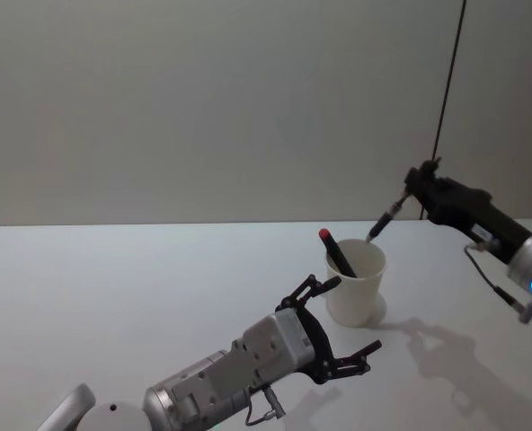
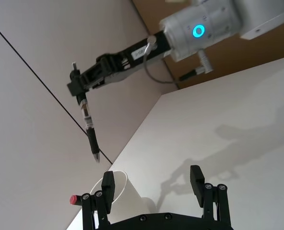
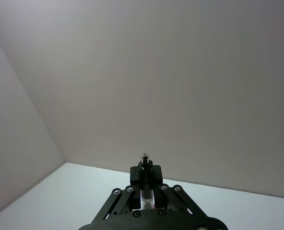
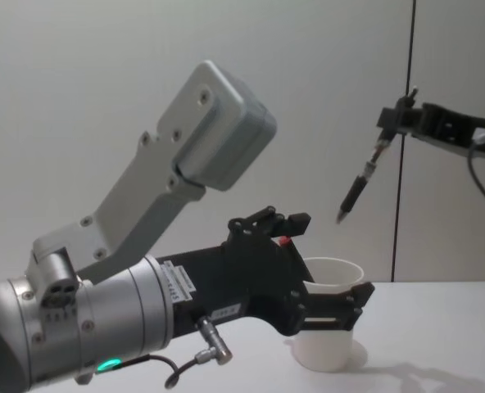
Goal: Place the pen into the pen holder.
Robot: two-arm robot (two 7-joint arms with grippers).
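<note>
The pen holder [image 1: 359,289] is a white paper cup standing upright on the table, also seen in the chest view [image 4: 333,344] and the left wrist view [image 2: 125,194]. A red-capped pen [image 1: 335,250] leans inside it. My right gripper [image 1: 421,184] is shut on a black pen [image 1: 385,221], which hangs tilted with its tip down, above the cup's far rim and apart from it [image 4: 355,193] [image 2: 89,132]. The right wrist view shows this pen end-on [image 3: 144,158]. My left gripper [image 1: 351,314] stands open low at the cup's near side, one finger [image 2: 108,184] close to the cup wall.
The white table [image 1: 113,296] is bare to the left of the cup. A plain grey wall stands behind, with a thin black vertical line [image 1: 451,81] on its right part. The left arm's bulky body [image 4: 103,319] lies low in front.
</note>
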